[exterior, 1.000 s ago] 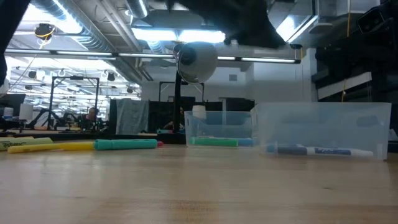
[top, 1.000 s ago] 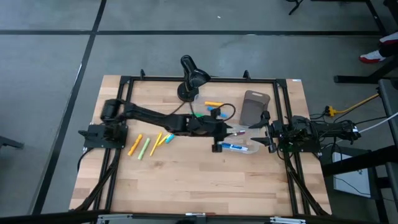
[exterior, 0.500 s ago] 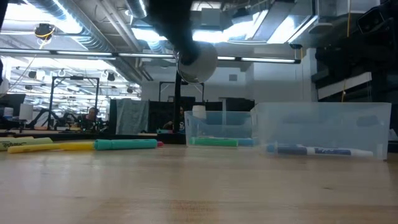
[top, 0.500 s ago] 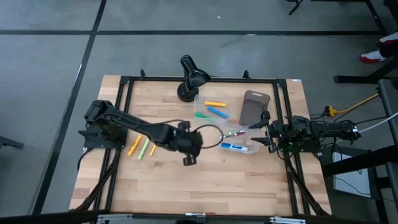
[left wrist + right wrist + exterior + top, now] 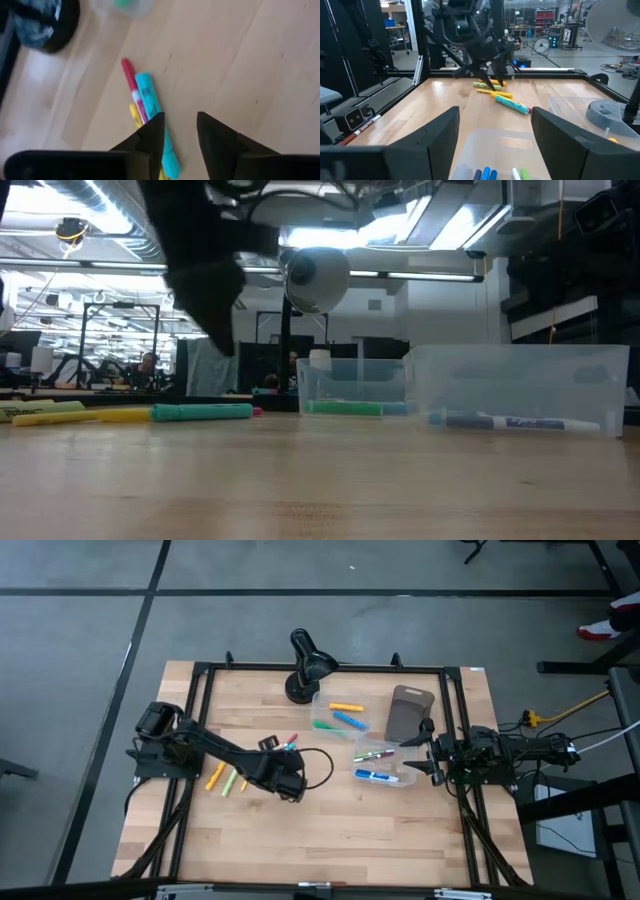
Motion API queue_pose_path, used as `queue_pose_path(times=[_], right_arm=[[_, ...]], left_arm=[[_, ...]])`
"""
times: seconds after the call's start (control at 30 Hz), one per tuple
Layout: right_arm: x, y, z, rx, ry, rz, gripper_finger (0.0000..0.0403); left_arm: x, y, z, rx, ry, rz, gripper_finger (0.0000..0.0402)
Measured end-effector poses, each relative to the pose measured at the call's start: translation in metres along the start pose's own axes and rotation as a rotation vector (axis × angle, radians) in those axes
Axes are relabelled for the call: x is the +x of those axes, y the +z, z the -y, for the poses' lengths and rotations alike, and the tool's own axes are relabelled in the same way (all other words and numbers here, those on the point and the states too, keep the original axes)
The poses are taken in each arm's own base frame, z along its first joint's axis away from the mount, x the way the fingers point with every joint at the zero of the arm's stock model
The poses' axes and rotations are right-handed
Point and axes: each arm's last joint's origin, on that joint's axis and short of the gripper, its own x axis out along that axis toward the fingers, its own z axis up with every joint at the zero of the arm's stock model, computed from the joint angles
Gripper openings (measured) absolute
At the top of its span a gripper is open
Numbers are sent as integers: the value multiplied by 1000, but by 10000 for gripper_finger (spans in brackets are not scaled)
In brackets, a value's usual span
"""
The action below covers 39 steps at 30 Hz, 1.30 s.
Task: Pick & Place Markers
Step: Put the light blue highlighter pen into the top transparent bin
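Observation:
Several markers lie flat on the wooden table: a teal marker (image 5: 150,105), a red one (image 5: 129,80) and a yellow one (image 5: 134,112) side by side, with more yellow, orange and green ones (image 5: 225,778) farther left. My left gripper (image 5: 179,119) hangs open above the table, slanting down. Its fingertips are above the teal marker (image 5: 289,746), and nothing is between them. From the low view its dark fingers (image 5: 222,340) are clear of the table. My right gripper (image 5: 495,135) waits open and level at the table's right side (image 5: 430,755), above a clear bin.
Two clear bins hold markers: the far one (image 5: 340,712) has orange, blue and green ones, the near one (image 5: 380,768) has blue and green-pink ones. A grey-brown tray (image 5: 408,710) lies beside them. A black lamp (image 5: 305,660) stands at the far edge.
My left gripper has swung from beside the near bin toward the table's left, has come lower, and has tipped from nearly level to slanting down over the teal and red markers. The markers and bins have stayed where they were.

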Motion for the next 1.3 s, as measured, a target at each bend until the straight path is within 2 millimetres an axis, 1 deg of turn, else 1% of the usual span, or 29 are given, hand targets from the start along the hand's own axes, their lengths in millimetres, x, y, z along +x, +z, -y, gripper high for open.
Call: queue_pose_path(times=[0.13, 0.27, 0.43, 0.53, 0.73, 1.07, 1.17, 1.3], right_arm=[[0, 0, 0, 0, 0, 0, 244], [0, 0, 0, 0, 0, 0, 244], [0, 0, 0, 0, 0, 0, 244], [0, 0, 0, 0, 0, 0, 244], [0, 0, 0, 0, 0, 0, 244], [0, 0, 0, 0, 0, 0, 244], [0, 0, 0, 0, 0, 0, 244], [0, 0, 0, 0, 0, 0, 244]], left_arm=[[11, -11, -3, -41, 22, -38, 137], [25, -21, -10, -100, 45, -101, 161], [41, -30, -21, -178, 59, -179, 169], [47, -31, -24, -204, 29, -215, 164], [62, -28, -24, -212, -127, -219, 151], [73, -28, -33, -279, -168, -265, 132], [73, -28, -33, -278, -170, -268, 115], [73, -29, -32, -278, -174, -270, 75]])
